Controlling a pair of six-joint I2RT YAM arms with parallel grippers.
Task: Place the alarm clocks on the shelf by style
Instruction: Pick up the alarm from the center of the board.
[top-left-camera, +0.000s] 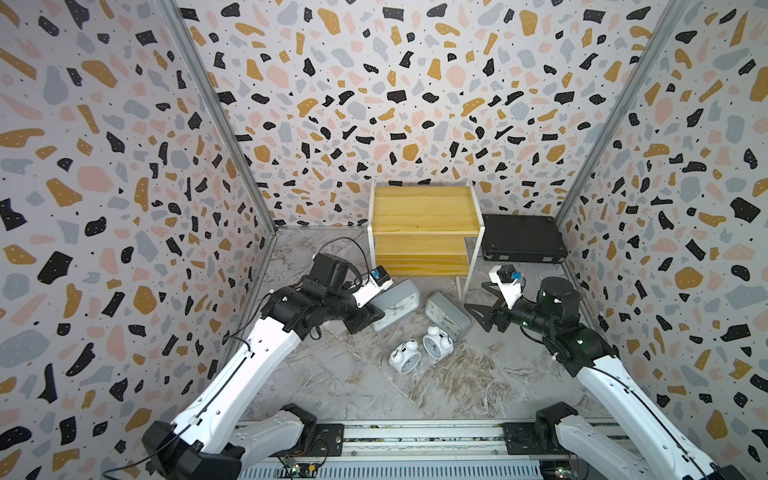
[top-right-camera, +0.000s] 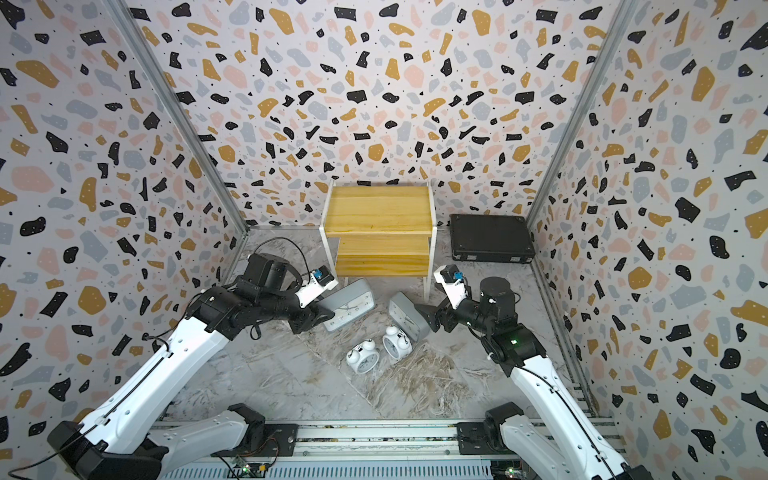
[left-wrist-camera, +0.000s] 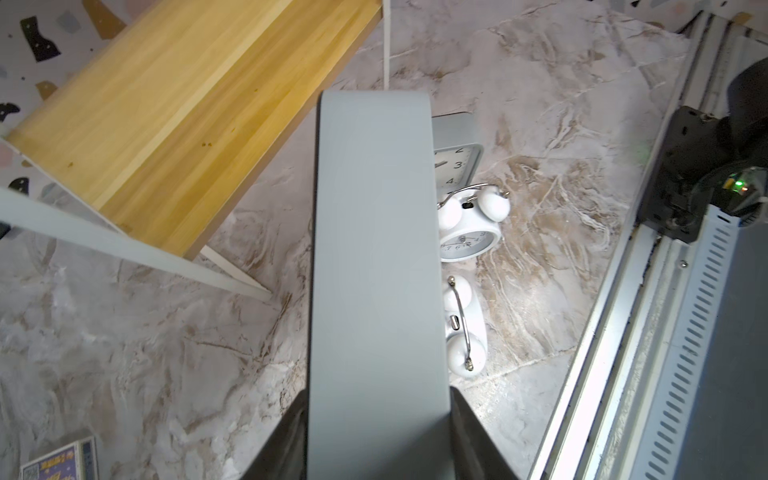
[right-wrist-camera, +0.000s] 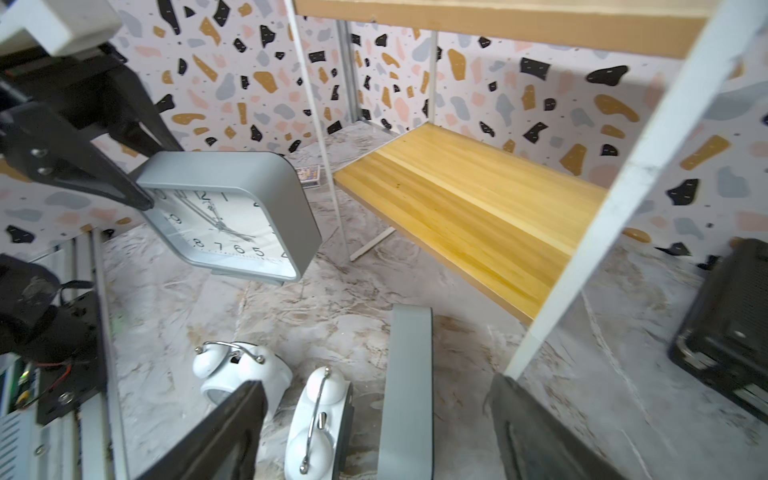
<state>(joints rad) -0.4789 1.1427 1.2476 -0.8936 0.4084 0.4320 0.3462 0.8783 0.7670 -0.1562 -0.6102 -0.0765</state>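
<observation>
Left gripper (left-wrist-camera: 379, 392) pinched a grey clock (left-wrist-camera: 374, 249) across its thickness, though its own wrist view gave only the plain grey edge. The right wrist view and both top views showed that clock's white face, tilted and clear of the floor. Right gripper (right-wrist-camera: 376, 384) stood spread, a second grey clock (right-wrist-camera: 409, 395) between its fingers and touching neither. Two bell clocks (top-left-camera: 434, 343) sat just beside it. Both top views showed the whole shelf (top-left-camera: 424, 208) behind all four clocks.
</observation>
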